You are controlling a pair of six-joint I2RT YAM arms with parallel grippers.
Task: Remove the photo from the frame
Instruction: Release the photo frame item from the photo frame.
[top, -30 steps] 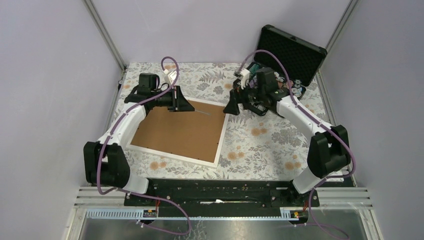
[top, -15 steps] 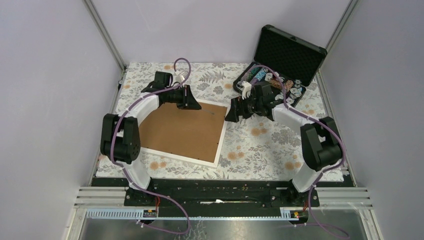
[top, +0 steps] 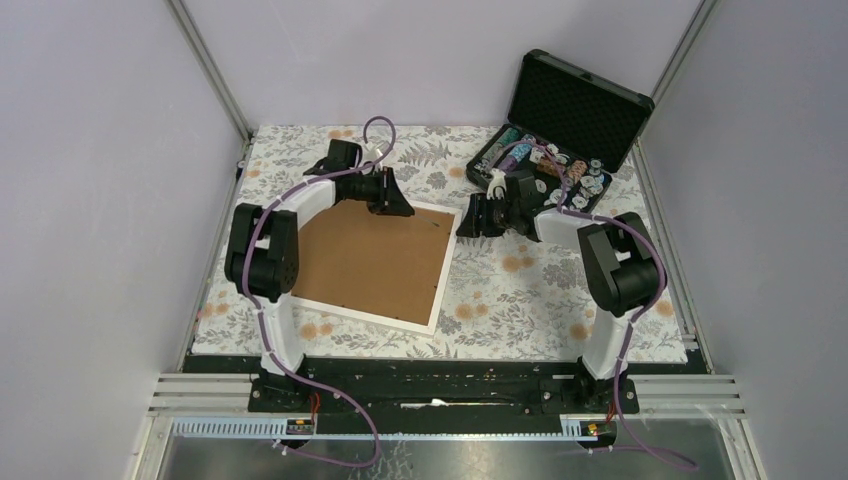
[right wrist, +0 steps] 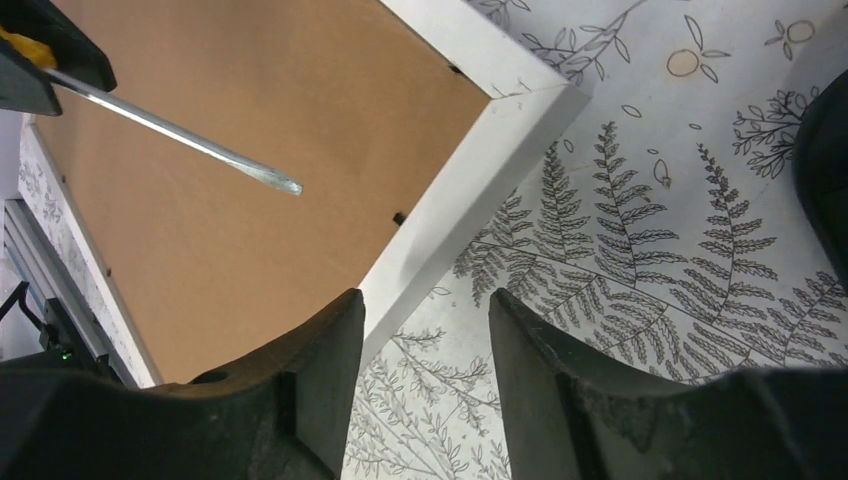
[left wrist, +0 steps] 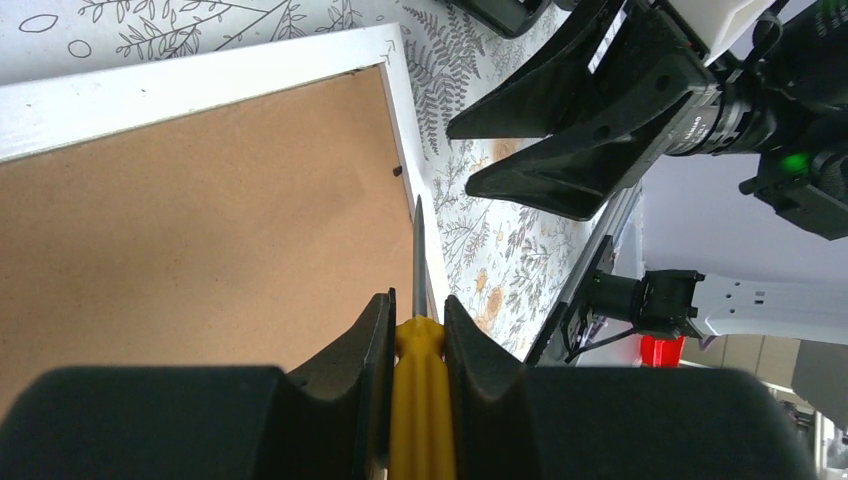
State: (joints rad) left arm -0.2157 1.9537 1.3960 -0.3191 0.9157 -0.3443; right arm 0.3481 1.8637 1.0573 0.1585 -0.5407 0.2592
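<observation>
The task is only just getting started: the large rectangular white-bordered picture frame (top: 441, 285) is lying face down on the floral-patterned tablecloth (top: 520, 290). Its brown fibreboard backing (top: 365, 262) is sitting in place, so the photo is lying hidden beneath it and showing in no view. The left gripper (left wrist: 417, 300) is pinching a yellow-handled screwdriver (left wrist: 422, 400), whose steel shaft is reaching over the backing toward the frame's right-hand rail. The right gripper (right wrist: 425, 297) is hovering just off the frame's far right corner with its fingers spread and nothing between them. What is left, as I am judging it, is freeing the retaining tabs, lifting the backing and drawing the photo out. The overhead view is giving the whole layout, with the black foam-lined case of poker chips (top: 575, 100) well apart at the back right, but is hardly resolving the tool. The wrist views are showing the blade tip and a small black tab (right wrist: 399, 218) at the rail's inner edge, the two near but apart.
</observation>
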